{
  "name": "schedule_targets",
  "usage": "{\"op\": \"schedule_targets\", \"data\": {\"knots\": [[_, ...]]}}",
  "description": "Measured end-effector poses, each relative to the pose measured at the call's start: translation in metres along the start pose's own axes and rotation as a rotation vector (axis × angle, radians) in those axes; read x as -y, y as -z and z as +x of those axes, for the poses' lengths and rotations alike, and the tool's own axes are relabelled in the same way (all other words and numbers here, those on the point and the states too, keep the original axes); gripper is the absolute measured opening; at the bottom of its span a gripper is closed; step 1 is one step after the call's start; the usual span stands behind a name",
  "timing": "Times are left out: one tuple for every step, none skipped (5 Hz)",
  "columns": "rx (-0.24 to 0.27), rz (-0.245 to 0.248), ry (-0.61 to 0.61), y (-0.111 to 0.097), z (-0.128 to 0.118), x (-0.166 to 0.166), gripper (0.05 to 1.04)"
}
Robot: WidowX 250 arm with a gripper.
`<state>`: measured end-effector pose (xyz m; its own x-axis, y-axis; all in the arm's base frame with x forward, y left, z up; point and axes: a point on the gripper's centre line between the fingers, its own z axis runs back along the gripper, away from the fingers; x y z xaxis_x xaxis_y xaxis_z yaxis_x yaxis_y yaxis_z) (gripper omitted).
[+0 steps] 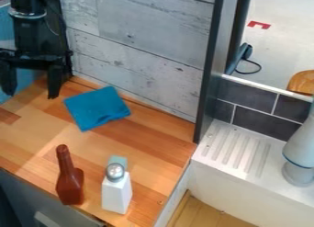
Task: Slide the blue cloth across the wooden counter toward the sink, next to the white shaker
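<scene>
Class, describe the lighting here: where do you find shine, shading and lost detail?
In the camera view: a bright glint on the round silver cap; paler light across the left of the wooden counter; darker folds near the lower edge of the blue cloth; little surface detail in the black two-finger gripper.

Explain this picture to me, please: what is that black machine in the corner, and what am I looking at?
That is a robot arm, reduced here to its lower end: a black two-fingered claw hanging at the upper left. Its fingers stand apart, with nothing held between them. The picture comes from a fixed camera looking down at a slant. Nearest the claw, a folded blue cloth lies on the wooden countertop. Closer to the camera stand a reddish-brown bottle with a long neck and, beside it, a white, square-sided container with a silver top.
</scene>
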<state>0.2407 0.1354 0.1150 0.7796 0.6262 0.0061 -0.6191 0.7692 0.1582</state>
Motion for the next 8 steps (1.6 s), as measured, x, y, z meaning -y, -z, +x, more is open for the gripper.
{"op": "schedule_targets", "data": {"knots": [[-0.031,0.007,0.003,0.009,-0.001,0.001,1.003],[-0.102,0.035,-0.003,0.046,0.028,0.012,1.003],[-0.129,0.071,-0.021,0.070,0.055,0.019,1.003],[-0.047,0.059,0.004,0.081,0.080,0.026,1.003],[0.074,-0.055,0.109,0.085,0.097,0.044,1.003],[0.167,-0.120,0.172,0.091,0.103,0.055,1.003],[0.222,-0.139,0.194,0.089,0.111,0.060,1.003],[0.273,-0.131,0.211,0.093,0.127,0.064,1.003]]}}
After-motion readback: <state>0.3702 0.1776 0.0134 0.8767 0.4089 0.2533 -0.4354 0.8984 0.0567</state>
